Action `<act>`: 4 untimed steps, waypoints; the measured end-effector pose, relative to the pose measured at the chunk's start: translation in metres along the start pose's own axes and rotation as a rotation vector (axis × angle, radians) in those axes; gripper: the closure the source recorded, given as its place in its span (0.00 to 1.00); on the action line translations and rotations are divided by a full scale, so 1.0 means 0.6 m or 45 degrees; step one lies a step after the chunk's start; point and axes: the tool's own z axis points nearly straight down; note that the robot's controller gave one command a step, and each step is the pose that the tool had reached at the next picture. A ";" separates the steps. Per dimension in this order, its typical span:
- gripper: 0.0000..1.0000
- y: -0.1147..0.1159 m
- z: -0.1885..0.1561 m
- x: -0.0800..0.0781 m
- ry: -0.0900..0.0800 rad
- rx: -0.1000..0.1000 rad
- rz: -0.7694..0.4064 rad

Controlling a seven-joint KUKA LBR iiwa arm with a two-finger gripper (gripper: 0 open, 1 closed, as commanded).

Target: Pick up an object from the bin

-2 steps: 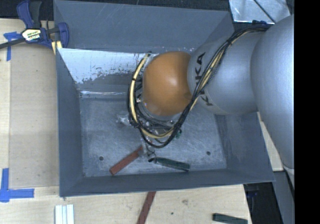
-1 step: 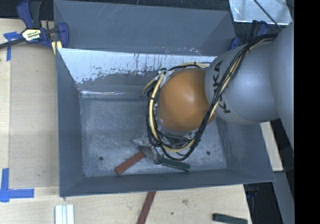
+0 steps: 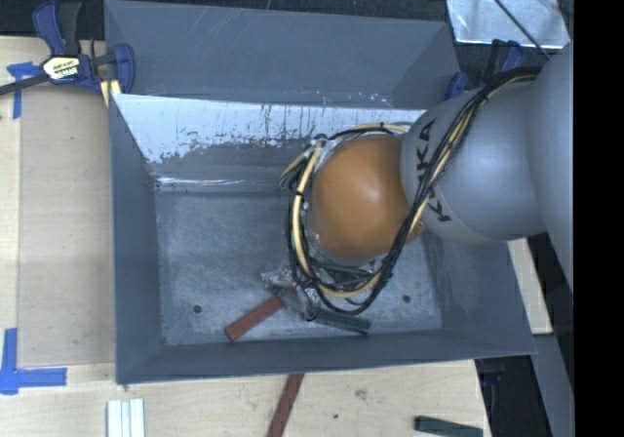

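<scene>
Task thing, likeliest: flat red-brown strip [image 3: 255, 318], long and narrow, like a thin slat. It lies on the floor of the grey metal bin [image 3: 136, 230] near the front wall, approx. mid-width. It's set diagonal, w/ lower-left end toward the front wall and upper-right end running up to the metal parts at the arm's tip.

Jaws are low over the bin floor, just right of and above the strip's upper end. They're mostly hidden under the orange wrist cover [image 3: 356, 196] and its yellow/black cables [image 3: 297, 220], so can't tell if jaws are open, closed or on anything.

A dark slim stick-like thing [image 3: 341, 325] lies flat along the front edge, just right of the strip and below the cover. Arm [image 3: 497, 172] comes in from the right.
</scene>
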 end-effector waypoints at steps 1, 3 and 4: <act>1.00 0.000 -0.071 -0.039 0.017 -0.007 0.003; 0.00 -0.019 -0.103 -0.044 0.013 -0.004 0.085; 1.00 0.026 0.004 -0.017 0.012 -0.005 -0.028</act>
